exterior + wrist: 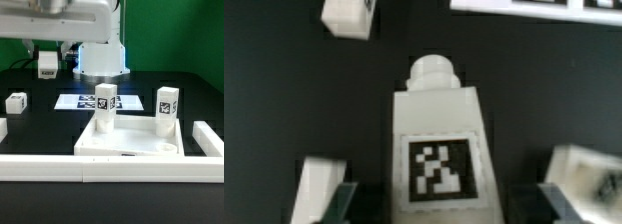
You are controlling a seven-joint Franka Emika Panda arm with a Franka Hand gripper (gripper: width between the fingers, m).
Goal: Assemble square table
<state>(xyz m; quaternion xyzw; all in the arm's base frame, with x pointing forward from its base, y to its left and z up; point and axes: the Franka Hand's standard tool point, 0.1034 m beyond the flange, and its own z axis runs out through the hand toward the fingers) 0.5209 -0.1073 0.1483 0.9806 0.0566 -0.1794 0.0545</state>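
The square table slab [128, 143] lies rim up near the front wall. Two leg blocks [104, 103] [167, 108] stand upright in its far corners. Another leg block [15, 102] rests loose at the exterior view's left. My gripper [47, 70] is far back at the exterior view's left, shut on a fourth leg block [438, 130]. In the wrist view that leg runs between my fingers [326, 192], tag face toward the camera and rounded peg end [434, 70] pointing away. My gripper [446, 205] holds it at the tagged end.
The marker board [85, 100] lies behind the slab, and its edge shows in the wrist view [544, 5]. A long low white border wall [110, 166] runs along the front and turns back at the exterior view's right [206, 140]. A loose leg [345, 15] lies ahead of the held one.
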